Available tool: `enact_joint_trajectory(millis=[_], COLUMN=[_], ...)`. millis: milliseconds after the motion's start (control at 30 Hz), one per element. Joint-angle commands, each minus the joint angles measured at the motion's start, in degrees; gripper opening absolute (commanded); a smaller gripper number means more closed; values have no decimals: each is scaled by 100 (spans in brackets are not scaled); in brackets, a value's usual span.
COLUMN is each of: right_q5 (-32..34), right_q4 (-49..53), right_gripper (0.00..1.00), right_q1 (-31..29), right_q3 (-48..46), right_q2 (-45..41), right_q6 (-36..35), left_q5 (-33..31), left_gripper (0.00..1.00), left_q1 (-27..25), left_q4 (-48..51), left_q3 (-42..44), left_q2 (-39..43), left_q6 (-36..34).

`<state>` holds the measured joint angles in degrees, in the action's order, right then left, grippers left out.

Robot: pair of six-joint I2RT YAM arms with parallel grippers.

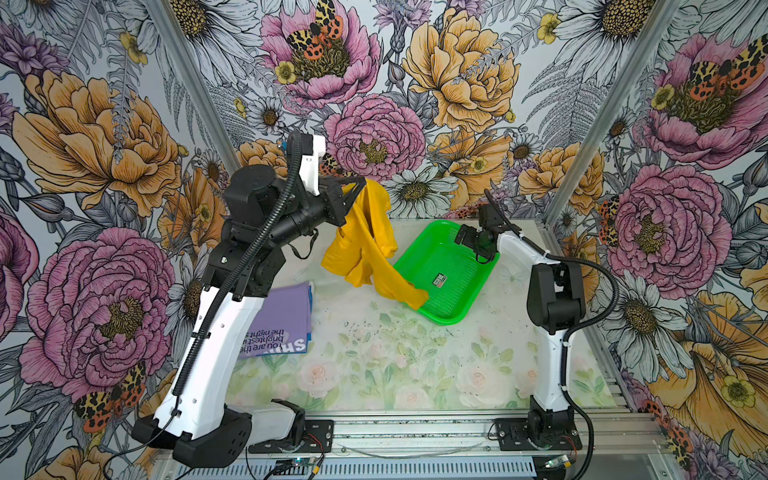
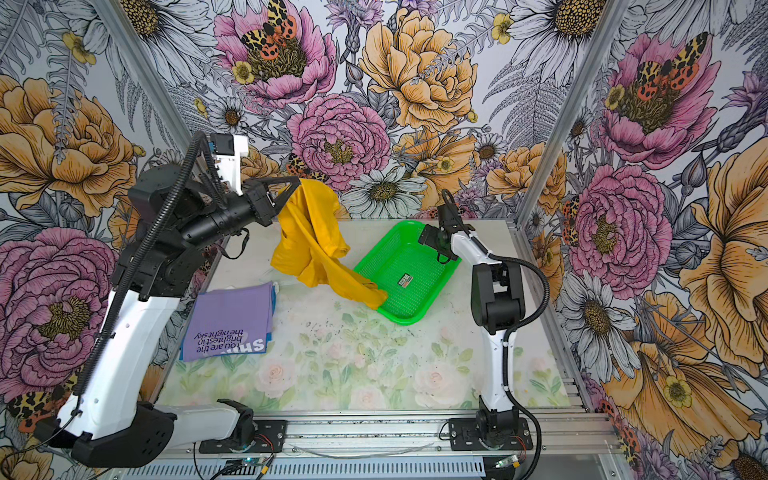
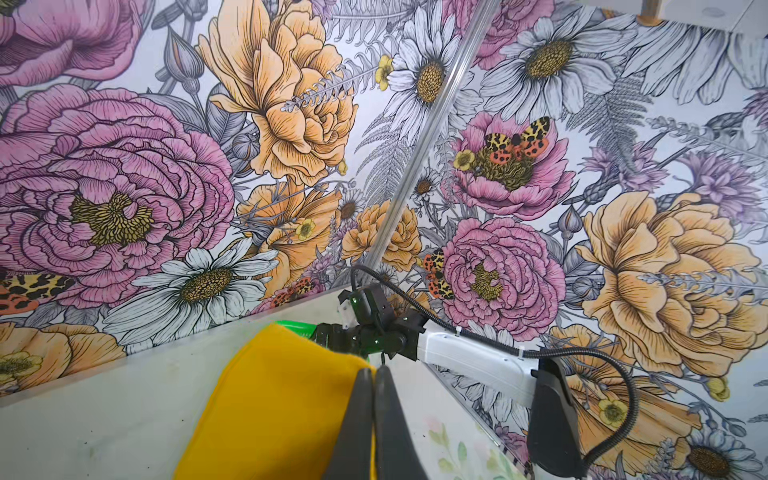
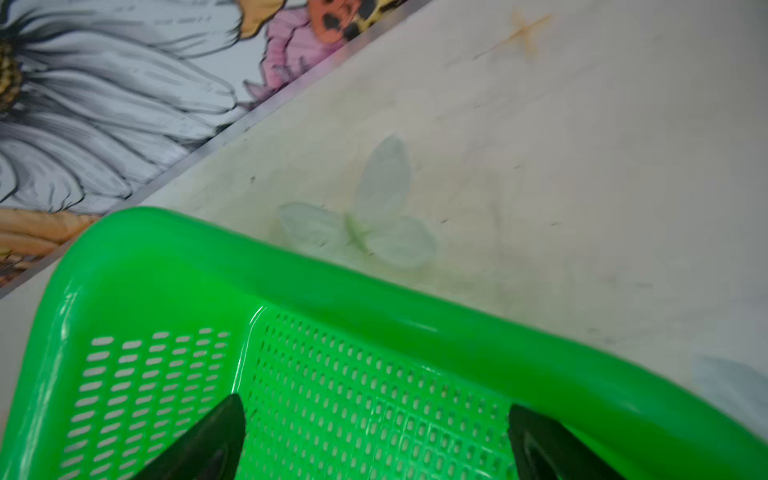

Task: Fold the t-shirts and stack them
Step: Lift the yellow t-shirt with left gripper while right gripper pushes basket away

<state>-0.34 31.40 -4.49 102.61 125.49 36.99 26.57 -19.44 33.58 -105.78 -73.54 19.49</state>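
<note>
Far left, on the desk [image 1: 374, 353]: lavender t-shirt [image 2: 232, 320], lying flat as a neat rectangle, white print facing up; judged folded and done. The left arm covers its near-left corner, so the print reads only in part. Left of centre, raised well above the desk: left tool [image 1: 362, 180], fingers pressed together, pinching an upper edge of the yellow t-shirt [image 1: 365, 241]; which part of the garment is pinched cannot be told. The shirt hangs bunched and twisted, unfolded, with its low end trailing over the near-left rim of the green basket [image 1: 446, 322]; no neck label shows. Right: right tool [image 4: 376, 405], fingers spread wide, holding nothing, above the basket's far-right corner. Left to do: spread and fold the yellow shirt, then stack it with the lavender. The small dark tag on the basket floor is too small to read.
</note>
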Motion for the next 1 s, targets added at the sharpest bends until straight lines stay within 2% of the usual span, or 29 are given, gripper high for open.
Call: enact_joint_trajectory(millis=[0, 67, 167, 267, 367, 467, 633, 767, 900, 967], right_q5=[947, 1048, 719, 55, -531, -739, -1202, -2176, -3137, -2875], right_q4=[357, 427, 563, 630, 654, 713, 684, 38, -774, -776], right_gripper=[99, 100, 100, 99, 99, 100, 99, 99, 100, 99], right_q1=[701, 1095, 1528, 1505, 1175, 788, -197, -976, -1195, -1205], right_q3=[228, 447, 1081, 1562, 1341, 578, -800, -2052, -3199, -3533], right_q2=[-108, -46, 139, -18, -536, -1207, -2173, -3107, -4150, -4579], right_q6=[54, -119, -540, -1290, -1682, -1669, -1954, -2505, -2462, -2403], left_q5=[502, 573, 669, 744, 741, 873, 1246, 1386, 1347, 1409], left_gripper=[0, 0, 0, 0, 0, 0, 0, 0, 0, 0], left_q1=[171, 229, 324, 367, 355, 315, -54, -411, -661, -692], left_q4=[175, 175, 236, 234, 226, 209, 189, 186, 131, -211], left_q3=[-43, -9, 29, 159, 316, 481, 585, 526, 331, 384], left_q2=[104, 137, 154, 164, 134, 85, -42, -91, -167, -174], left_q6=[161, 183, 200, 188, 179, 205, 131, 87, 197, 509])
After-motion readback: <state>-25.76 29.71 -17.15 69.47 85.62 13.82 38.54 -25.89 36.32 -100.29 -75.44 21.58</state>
